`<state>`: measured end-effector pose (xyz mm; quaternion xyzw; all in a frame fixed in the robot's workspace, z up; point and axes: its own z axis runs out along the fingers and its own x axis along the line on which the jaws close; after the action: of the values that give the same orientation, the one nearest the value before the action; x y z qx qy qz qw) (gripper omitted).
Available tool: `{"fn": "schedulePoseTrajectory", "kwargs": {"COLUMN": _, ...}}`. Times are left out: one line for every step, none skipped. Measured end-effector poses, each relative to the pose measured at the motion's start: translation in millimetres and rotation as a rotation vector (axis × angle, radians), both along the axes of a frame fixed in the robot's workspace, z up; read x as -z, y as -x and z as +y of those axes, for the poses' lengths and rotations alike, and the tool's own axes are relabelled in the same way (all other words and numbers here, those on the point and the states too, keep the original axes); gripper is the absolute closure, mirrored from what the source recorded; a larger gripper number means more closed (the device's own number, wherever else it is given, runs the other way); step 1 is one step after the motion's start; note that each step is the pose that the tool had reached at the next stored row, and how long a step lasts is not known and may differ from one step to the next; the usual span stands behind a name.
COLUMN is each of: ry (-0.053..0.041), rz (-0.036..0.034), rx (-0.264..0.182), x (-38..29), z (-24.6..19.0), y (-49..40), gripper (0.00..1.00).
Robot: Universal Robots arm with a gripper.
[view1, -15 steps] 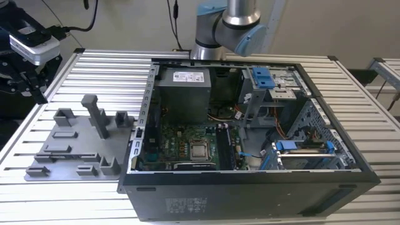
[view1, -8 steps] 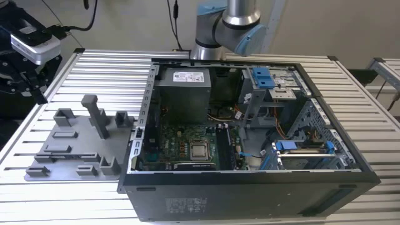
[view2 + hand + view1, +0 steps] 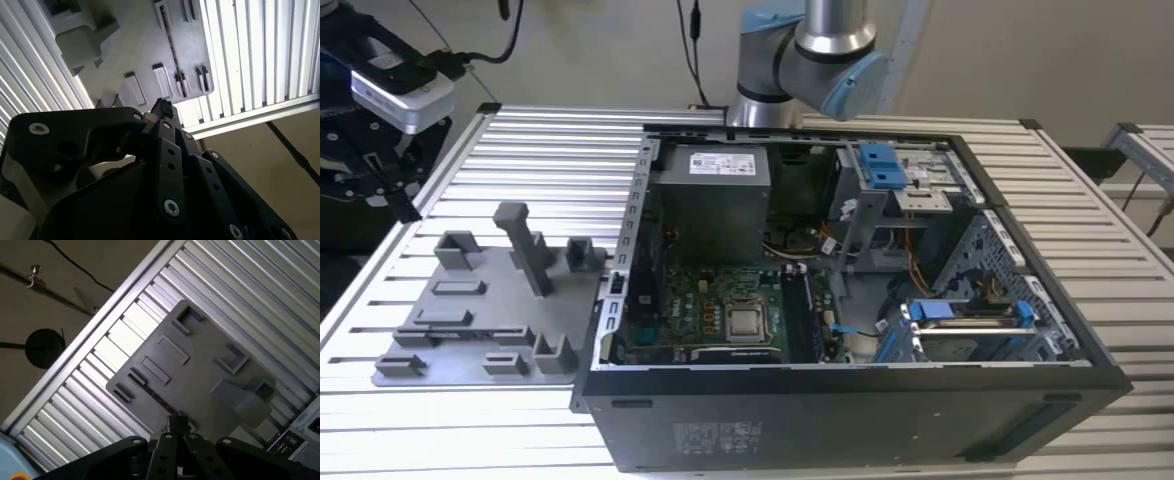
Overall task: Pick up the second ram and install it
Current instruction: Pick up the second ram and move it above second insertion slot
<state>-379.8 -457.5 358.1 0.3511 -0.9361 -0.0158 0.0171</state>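
Over the table's point(image 3: 250, 50) one gray holder point(image 3: 135, 45), the gripper point(image 3: 162, 106) hangs closed, tips together. Just beyond stands the second ram point(image 3: 172, 50) in the holder, one stick with only a thin dark edge showing. One open computer case point(image 3: 854, 420) sits beside.

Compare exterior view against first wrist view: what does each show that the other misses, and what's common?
Exterior view: the open computer case with its motherboard, processor socket and power supply, plus the arm rising behind the case.

First wrist view: the gripper close up, and the floor beyond the slatted table, with a dark round object and a cable.

Both: the gray fixture plate lying on the slatted table.
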Motion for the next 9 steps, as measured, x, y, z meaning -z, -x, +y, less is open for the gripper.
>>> {"fn": "schedulePoseTrajectory", "kwargs": {"ry": 0.0, "rz": 0.0, "rx": -0.008, "x": 0.0, "z": 0.0, "y": 0.0, "gripper": 0.89}}
{"fn": "schedulePoseTrajectory", "kwargs": {"ry": 0.0001, "rz": 0.0, "rx": -0.015, "x": 0.0, "z": 0.0, "y": 0.0, "gripper": 0.89}}
{"fn": "schedulePoseTrajectory", "kwargs": {"ry": 0.0004, "rz": 0.0, "rx": -0.018, "x": 0.0, "z": 0.0, "y": 0.0, "gripper": 0.89}}
{"fn": "schedulePoseTrajectory", "kwargs": {"ry": 0.0004, "rz": 0.0, "rx": -0.018, "x": 0.0, "z": 0.0, "y": 0.0, "gripper": 0.89}}
{"fn": "schedulePoseTrajectory", "kwargs": {"ry": 0.0005, "rz": 0.0, "rx": -0.018, "x": 0.0, "z": 0.0, "y": 0.0, "gripper": 0.89}}
{"fn": "schedulePoseTrajectory", "kwargs": {"ry": 0.0005, "rz": 0.0, "rx": -0.018, "x": 0.0, "z": 0.0, "y": 0.0, "gripper": 0.89}}
{"fn": "schedulePoseTrajectory", "kwargs": {"ry": 0.0005, "rz": 0.0, "rx": -0.018, "x": 0.0, "z": 0.0, "y": 0.0, "gripper": 0.89}}
{"fn": "schedulePoseTrajectory", "kwargs": {"ry": 0.0005, "rz": 0.0, "rx": -0.018, "x": 0.0, "z": 0.0, "y": 0.0, "gripper": 0.89}}
{"fn": "schedulePoseTrajectory", "kwargs": {"ry": 0.0006, "rz": 0.0, "rx": -0.018, "x": 0.0, "z": 0.0, "y": 0.0, "gripper": 0.89}}
